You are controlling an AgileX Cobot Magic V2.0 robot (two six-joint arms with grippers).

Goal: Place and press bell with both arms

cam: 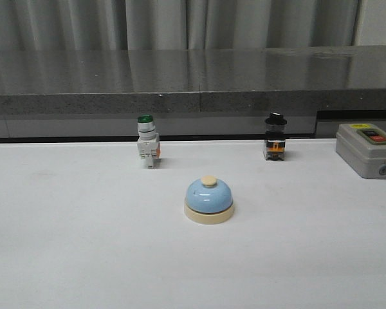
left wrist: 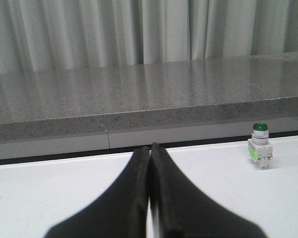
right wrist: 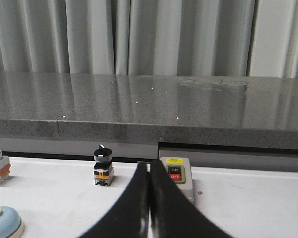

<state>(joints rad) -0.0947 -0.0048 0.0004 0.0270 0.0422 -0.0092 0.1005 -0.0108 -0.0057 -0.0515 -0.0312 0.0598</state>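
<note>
One bell (cam: pixel 208 199) sits upright, knob up; both grippers apparently closed.

The white table (cam: pixel 71 244) carries the light-blue bell (cam: pixel 209 199) upright near its middle; behind it to the left stands a green-capped switch (cam: pixel 147 141); behind to the right a black-capped switch (cam: pixel 275 137); at the far right edge sits a grey control box (cam: pixel 367 149).

My front camera looks forward over the white table (cam: pixel 83 257). Both wrist cameras sit low, facing the grey ledge (left wrist: pixel 139 99); all three share it.
</note>
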